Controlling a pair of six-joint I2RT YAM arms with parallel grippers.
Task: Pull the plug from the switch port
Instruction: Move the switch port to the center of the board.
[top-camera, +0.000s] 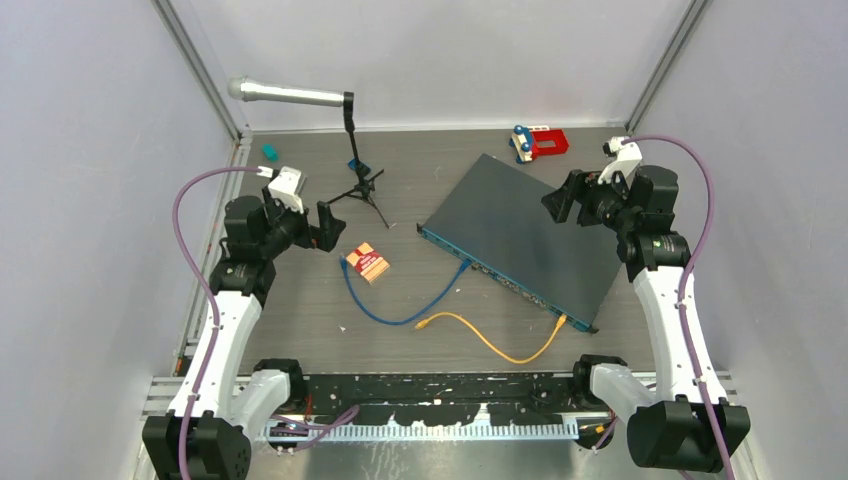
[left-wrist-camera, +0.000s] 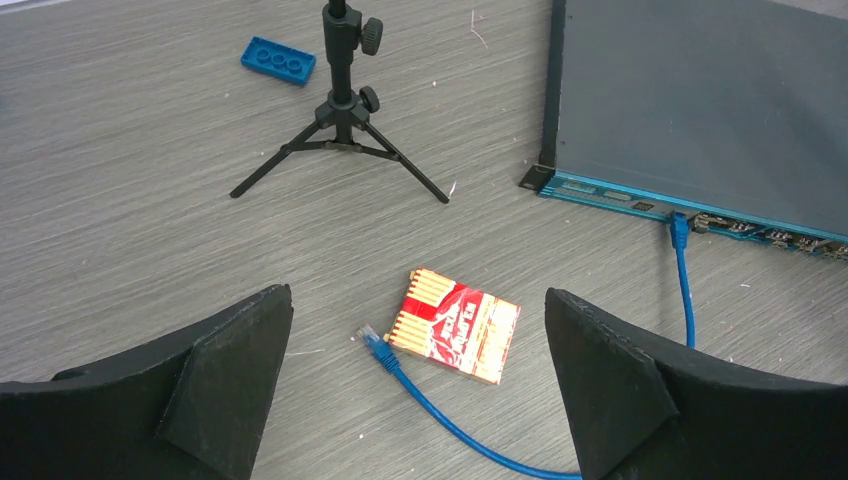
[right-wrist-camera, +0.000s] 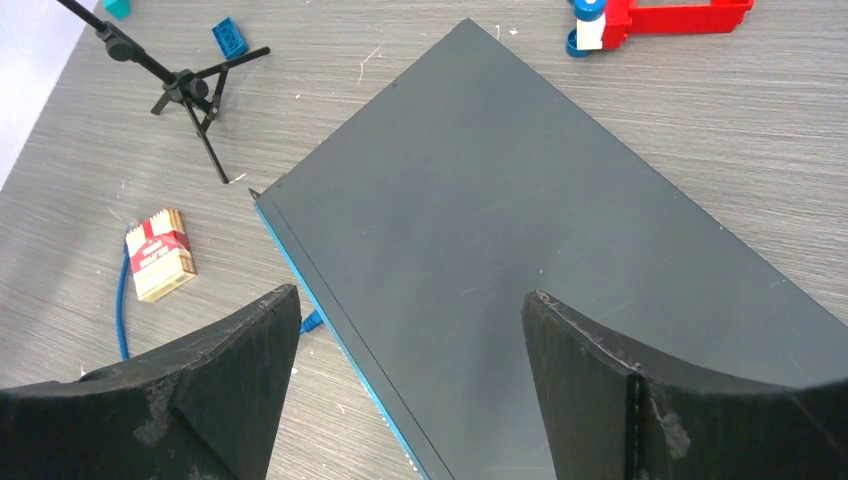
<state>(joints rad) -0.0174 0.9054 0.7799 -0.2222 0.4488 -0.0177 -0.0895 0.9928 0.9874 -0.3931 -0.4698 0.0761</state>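
Left jaws stand wide apart, empty; in the left wrist view the blue plug (left-wrist-camera: 679, 228) sits at their two o'clock, seated in the front edge of the switch (left-wrist-camera: 700, 110) on the table (left-wrist-camera: 150, 250). We judge it small, stiff and latched, its cable (left-wrist-camera: 686, 295) limp, so we would pinch the plug body. Right jaws gape wide over the switch's lid.

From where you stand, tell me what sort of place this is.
Probably a robot lab test cell: plain grey walls enclose one table, a left arm and right arm stand at its edge, and unrelated props lie about: switch, microphone stand, toy bricks.
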